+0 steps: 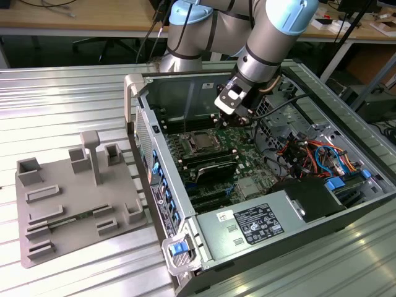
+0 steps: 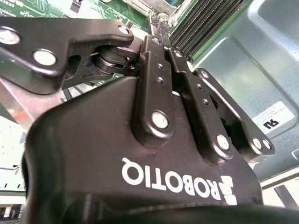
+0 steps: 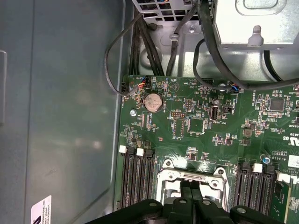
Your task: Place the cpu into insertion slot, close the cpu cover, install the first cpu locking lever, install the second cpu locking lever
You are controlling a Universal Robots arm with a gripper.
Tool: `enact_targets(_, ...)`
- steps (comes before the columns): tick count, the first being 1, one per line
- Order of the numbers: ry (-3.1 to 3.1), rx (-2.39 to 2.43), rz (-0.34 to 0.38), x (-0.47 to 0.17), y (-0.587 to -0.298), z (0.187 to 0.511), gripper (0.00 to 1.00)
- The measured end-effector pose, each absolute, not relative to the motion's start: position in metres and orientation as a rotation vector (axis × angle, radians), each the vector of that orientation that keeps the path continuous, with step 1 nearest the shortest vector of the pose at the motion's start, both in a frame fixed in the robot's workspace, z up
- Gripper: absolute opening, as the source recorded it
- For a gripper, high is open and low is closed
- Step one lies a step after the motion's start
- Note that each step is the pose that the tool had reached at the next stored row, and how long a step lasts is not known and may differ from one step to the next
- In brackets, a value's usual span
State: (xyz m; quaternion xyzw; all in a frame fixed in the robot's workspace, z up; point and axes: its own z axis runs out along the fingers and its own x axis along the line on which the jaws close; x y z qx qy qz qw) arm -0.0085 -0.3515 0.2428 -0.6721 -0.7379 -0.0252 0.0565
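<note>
Exterior view has the gripper (image 1: 243,115) hanging over the green board (image 1: 232,137) inside the open case (image 1: 185,99), to the exterior view's right of the slot (image 1: 201,142). In the first wrist view its fingers (image 3: 186,196) are pressed together, tips over the slot's silvery frame.

The way down onto the insertion slot (image 3: 191,176) is open from above, where the gripper (image 3: 190,186) hangs. Black memory slots (image 3: 138,179) flank it closely on two sides. Past the green circuit board (image 3: 201,116), black cables (image 3: 145,37) loop against the grey case wall (image 3: 60,116). In the exterior view, the power supply (image 1: 253,226) blocks the end nearest the camera, and a tangle of coloured wires (image 1: 309,151) crowds the exterior view's right.
</note>
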Motion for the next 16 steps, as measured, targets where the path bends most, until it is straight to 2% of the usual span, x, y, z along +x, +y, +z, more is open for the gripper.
enact_targets(16, -2.238, -2.039, -0.077, -0.0113, -0.3515, 0.2403, 0.11)
